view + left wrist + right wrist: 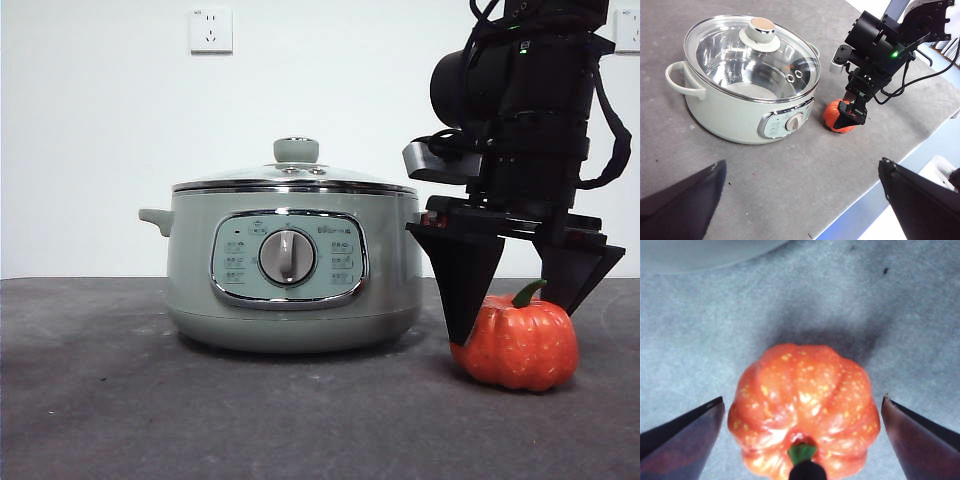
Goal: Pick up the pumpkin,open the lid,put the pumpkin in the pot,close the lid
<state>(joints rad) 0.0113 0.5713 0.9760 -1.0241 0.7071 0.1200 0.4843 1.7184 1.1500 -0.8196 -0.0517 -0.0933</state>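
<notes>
The orange pumpkin (517,345) with a green stem sits on the dark table to the right of the pot (290,270). My right gripper (518,318) is open and lowered around the pumpkin (802,420), one jaw on each side, not touching it. The glass lid (295,178) with its sage-green knob (760,31) rests closed on the pot (730,112). My left gripper (802,195) is open, empty and high above the table's front, looking down on the pot and the pumpkin (836,117).
The table's right edge (880,185) runs close behind the right arm (875,55) in the left wrist view. A wall socket (211,30) is on the white wall behind the pot. Cables hang from the right arm.
</notes>
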